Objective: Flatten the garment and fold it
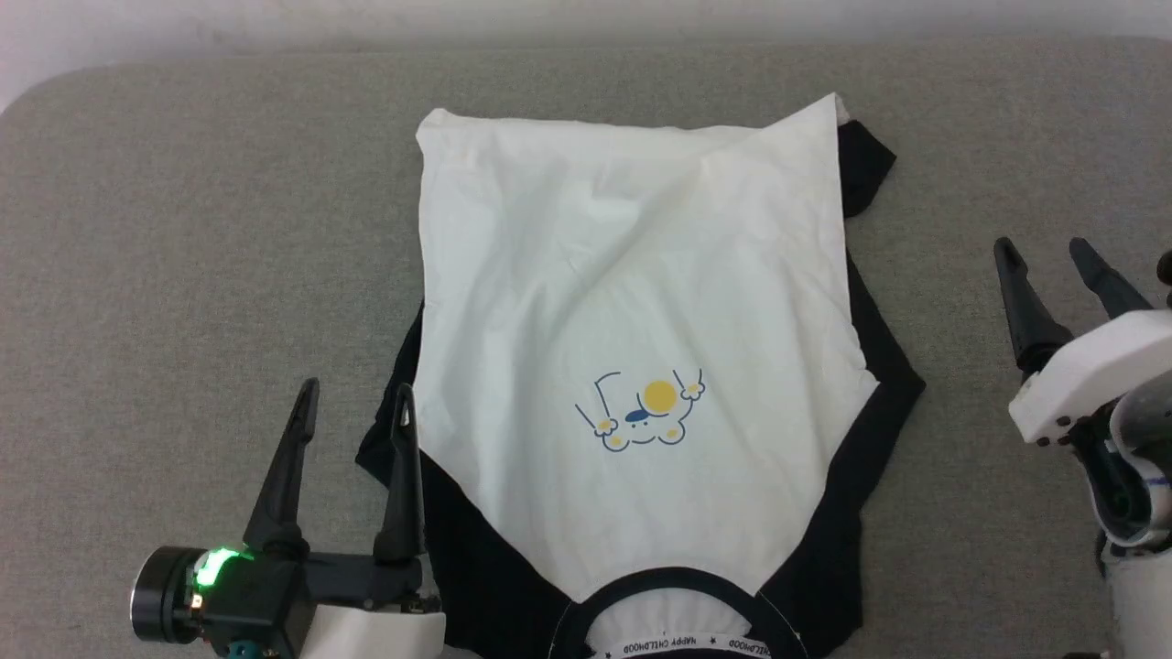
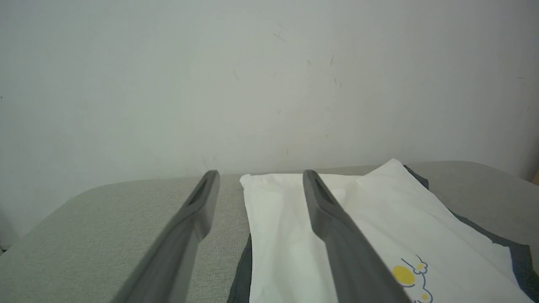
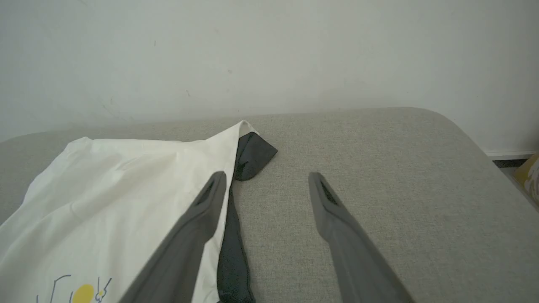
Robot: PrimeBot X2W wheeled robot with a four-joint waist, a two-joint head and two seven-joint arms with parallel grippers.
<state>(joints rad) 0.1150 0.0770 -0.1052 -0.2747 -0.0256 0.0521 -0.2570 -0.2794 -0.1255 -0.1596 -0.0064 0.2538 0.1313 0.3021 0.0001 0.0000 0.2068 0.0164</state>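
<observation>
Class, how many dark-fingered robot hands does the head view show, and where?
2. The left hand at lower left, by the white-and-black soft shirt; the right hand at right, above bare grey fabric.

I see a grey fabric counter (image 1: 183, 229) with rounded far corners; a pale scuffed wall (image 2: 269, 84) stands behind its far edge.

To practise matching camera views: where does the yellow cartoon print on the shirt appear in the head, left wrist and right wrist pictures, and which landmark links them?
Head view: the cartoon print sits just below centre, on the garment.
Left wrist view: the print is at the lower right.
Right wrist view: the print is at the bottom left edge, partly cut off.
Shared landmark: the pointed far hem corner.
</observation>
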